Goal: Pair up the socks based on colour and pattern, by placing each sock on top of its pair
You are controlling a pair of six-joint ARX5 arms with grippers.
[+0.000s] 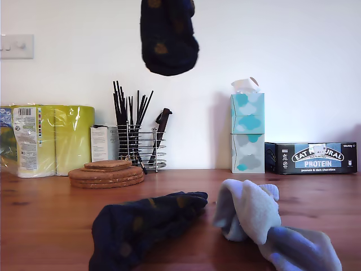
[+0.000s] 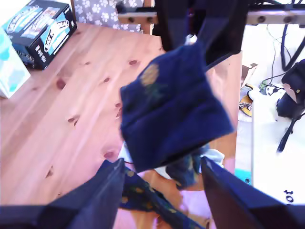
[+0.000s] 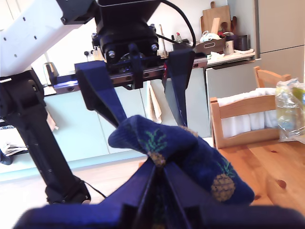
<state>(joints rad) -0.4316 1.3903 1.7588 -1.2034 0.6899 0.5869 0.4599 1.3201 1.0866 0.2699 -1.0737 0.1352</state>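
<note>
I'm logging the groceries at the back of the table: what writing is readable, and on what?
"EAT NATURAL": black box.
"PROTEIN": same box.
Print under it: blurred.
Label on yellow pack: too small to read.
Print on white carton: too small to read.

White wall (image 1: 304, 56) w/ light switch (image 1: 17, 46) behind pine table (image 1: 39, 220) (knotty), kitchen units (image 3: 228, 90) opposite.
</note>
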